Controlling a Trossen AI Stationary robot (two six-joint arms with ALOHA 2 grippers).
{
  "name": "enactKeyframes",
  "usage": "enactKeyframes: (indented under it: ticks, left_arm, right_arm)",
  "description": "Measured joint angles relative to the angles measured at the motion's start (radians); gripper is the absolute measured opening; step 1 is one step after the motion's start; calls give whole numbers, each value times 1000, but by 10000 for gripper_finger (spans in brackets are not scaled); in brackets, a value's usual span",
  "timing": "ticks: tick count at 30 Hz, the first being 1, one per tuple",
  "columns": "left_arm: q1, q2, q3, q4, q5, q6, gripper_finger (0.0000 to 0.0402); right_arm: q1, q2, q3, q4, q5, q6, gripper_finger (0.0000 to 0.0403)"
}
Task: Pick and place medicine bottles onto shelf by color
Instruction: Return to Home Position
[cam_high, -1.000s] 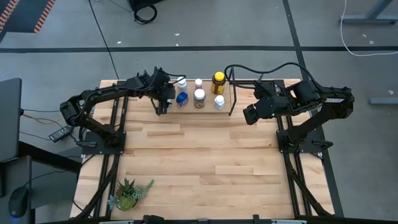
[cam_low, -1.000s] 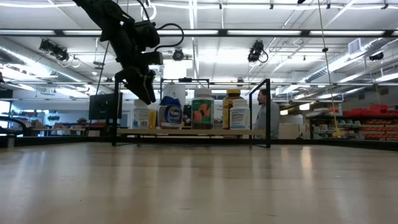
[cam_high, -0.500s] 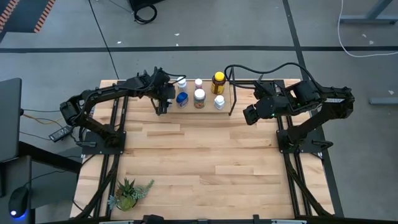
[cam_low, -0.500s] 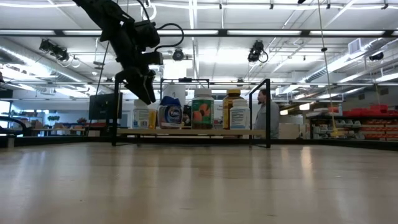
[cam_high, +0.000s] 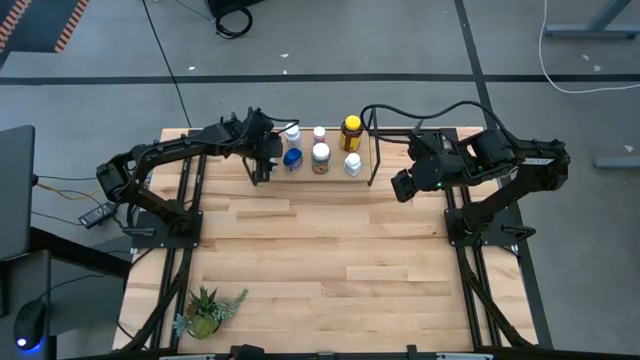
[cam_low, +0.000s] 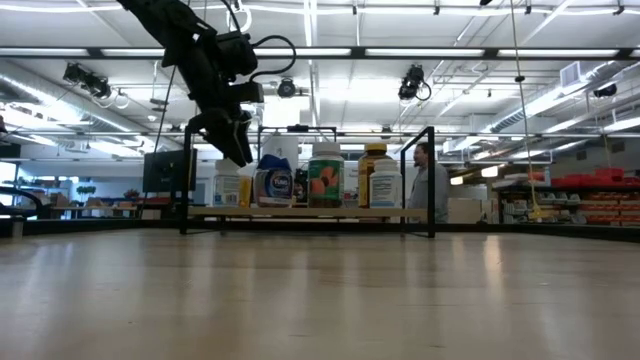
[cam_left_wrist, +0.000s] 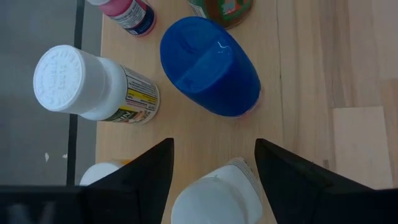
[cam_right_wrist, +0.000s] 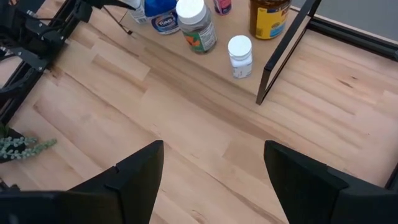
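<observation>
The medicine bottles stand upright on the shelf (cam_low: 310, 211) at the table's far edge. In the high view I see a blue one (cam_high: 292, 159), a yellow-amber one (cam_high: 351, 128) and white-capped ones (cam_high: 320, 153). My left gripper (cam_high: 260, 170) is open at the shelf's left end, just above a white bottle (cam_left_wrist: 214, 200), with one finger on either side of its cap and not touching it. The blue bottle (cam_left_wrist: 210, 65) and another white one (cam_left_wrist: 93, 84) stand just beyond. My right gripper (cam_high: 400, 186) hovers open over the table, right of the shelf.
The shelf's black wire end frames (cam_high: 372, 150) rise on both sides of the bottles. A small potted plant (cam_high: 207, 312) sits at the table's near left corner. Bare wood tabletop (cam_high: 330, 260) lies between the shelf and the near edge. A person (cam_low: 428, 190) stands in the room beyond.
</observation>
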Motion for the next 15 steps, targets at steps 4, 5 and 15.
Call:
enactKeyframes:
  ticks: [4,5,15]
  left_arm:
    - [0,0,0,0,0,-9,229]
    - [0,0,0,0,0,-10,229]
    - [0,0,0,2,0,-11,228]
  right_arm:
    - [0,0,0,0,-8,-22,282]
    - [0,0,0,0,-11,-21,282]
    - [0,0,0,-1,-37,-68,282]
